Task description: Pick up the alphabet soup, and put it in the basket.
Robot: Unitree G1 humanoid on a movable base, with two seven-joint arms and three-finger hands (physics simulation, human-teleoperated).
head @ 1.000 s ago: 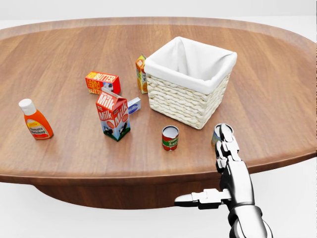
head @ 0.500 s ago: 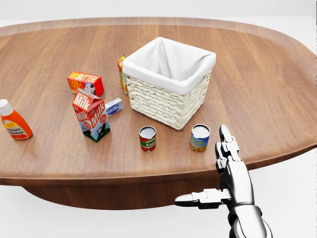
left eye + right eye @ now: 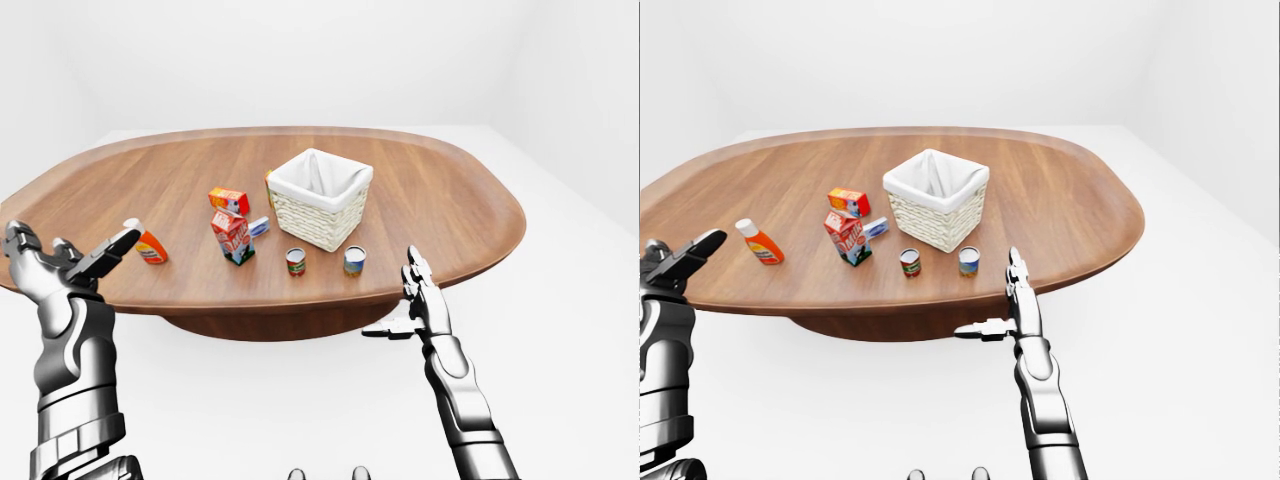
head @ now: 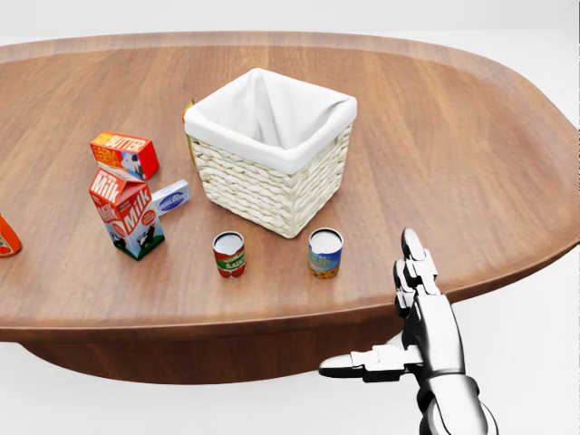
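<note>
Alphabet soup (image 4: 325, 252) is standing upright on the table (image 4: 471, 154) in the head view, just below the basket (image 4: 269, 151) and right of the tomato can (image 4: 229, 254), with everything now sitting further left than a moment ago because the camera is shifting, and the ketchup bottle (image 4: 5, 237) is nearly cut off at the left edge while the right hand (image 4: 412, 322) is hovering open and empty at the table's near edge, right of the can. In the left-eye view the left hand (image 3: 60, 262) is raised at the left with fingers spread, holding nothing, by the table's left rim, milk carton (image 3: 232, 237) and butter box (image 3: 229, 200) left of the basket. The right-eye view is showing the same layout, both hands apart from every item.
</note>
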